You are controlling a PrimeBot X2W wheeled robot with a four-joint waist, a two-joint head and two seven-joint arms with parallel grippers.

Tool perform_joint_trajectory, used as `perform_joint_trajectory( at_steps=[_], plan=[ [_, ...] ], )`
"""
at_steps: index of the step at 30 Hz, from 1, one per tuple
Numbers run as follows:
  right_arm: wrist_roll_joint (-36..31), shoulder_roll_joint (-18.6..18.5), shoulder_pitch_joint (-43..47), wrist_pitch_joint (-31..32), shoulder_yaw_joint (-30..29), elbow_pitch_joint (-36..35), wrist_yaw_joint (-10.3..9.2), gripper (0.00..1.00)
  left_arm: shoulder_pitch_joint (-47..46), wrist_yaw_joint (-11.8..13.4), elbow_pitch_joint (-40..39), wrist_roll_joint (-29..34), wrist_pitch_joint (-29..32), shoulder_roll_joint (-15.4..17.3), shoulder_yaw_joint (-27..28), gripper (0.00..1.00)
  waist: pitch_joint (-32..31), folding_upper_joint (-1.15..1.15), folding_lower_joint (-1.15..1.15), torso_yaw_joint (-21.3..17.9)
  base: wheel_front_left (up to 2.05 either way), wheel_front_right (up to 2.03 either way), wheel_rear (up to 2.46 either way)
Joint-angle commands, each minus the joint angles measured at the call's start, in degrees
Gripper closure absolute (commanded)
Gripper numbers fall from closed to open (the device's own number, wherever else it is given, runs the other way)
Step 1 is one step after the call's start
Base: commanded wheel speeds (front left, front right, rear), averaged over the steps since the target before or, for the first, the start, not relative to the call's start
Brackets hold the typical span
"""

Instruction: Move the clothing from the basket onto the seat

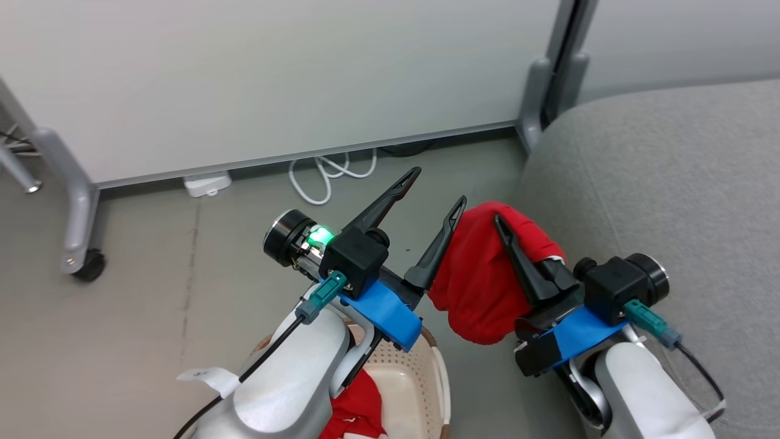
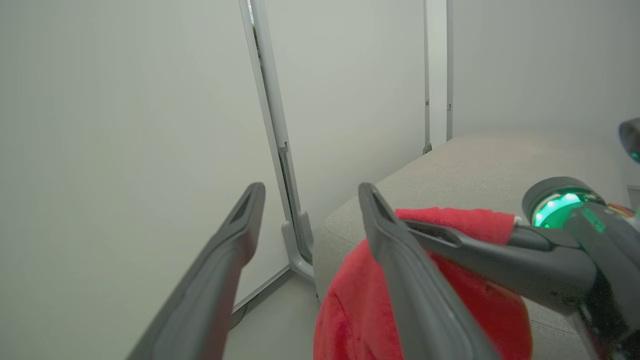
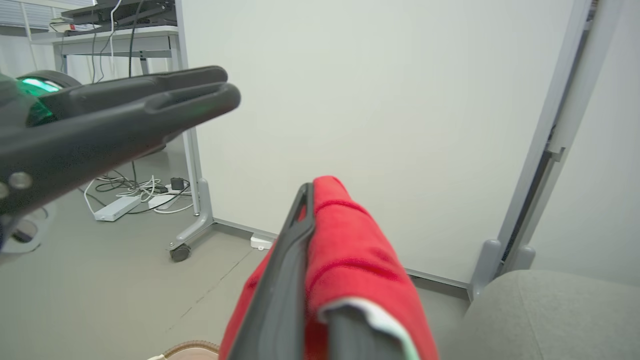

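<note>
My right gripper [image 1: 501, 222] is shut on a red garment [image 1: 478, 286], which hangs in a bunch between the basket and the seat [image 1: 658, 183], beside the sofa's rounded left edge. In the right wrist view the cloth [image 3: 350, 240] drapes over the right gripper [image 3: 312, 197] and hides one finger. My left gripper [image 1: 436, 190] stands open just left of the garment, with nothing between its fingers [image 2: 252, 200]. The cream basket [image 1: 420, 372] sits at the bottom under my left forearm, with more red clothing [image 1: 359, 405] inside. The left wrist view shows the garment [image 2: 350, 310] and the sofa [image 2: 475, 165].
A pale grey partition panel [image 1: 274, 79] on wheeled feet [image 1: 85, 265] stands behind, with a white power strip [image 1: 207, 183] and a coiled white cable [image 1: 329, 174] at its base. A desk with cables [image 3: 115, 35] lies further left. Bare grey floor [image 1: 152, 305] spreads left of the basket.
</note>
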Motion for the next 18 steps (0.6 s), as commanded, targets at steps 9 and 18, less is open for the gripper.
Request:
perform_joint_trajectory(
  at_steps=[9,18],
  plan=[
    [-0.8,-0.4,3.1,-0.2,-4.2,-4.1,0.03,1.00,-1.2,-0.4,0.7,0.8,-0.3,-0.3,-1.6,0.00,3.0,0.00,0.00,-10.3,0.00,0.00,0.00],
    [-1.1,0.5,7.1,-0.2,-9.3,-7.7,0.03,1.00,-2.3,-1.1,1.9,0.8,-0.3,-0.9,-4.2,0.00,5.2,0.00,0.00,-16.9,0.00,0.00,0.00]
  ],
)
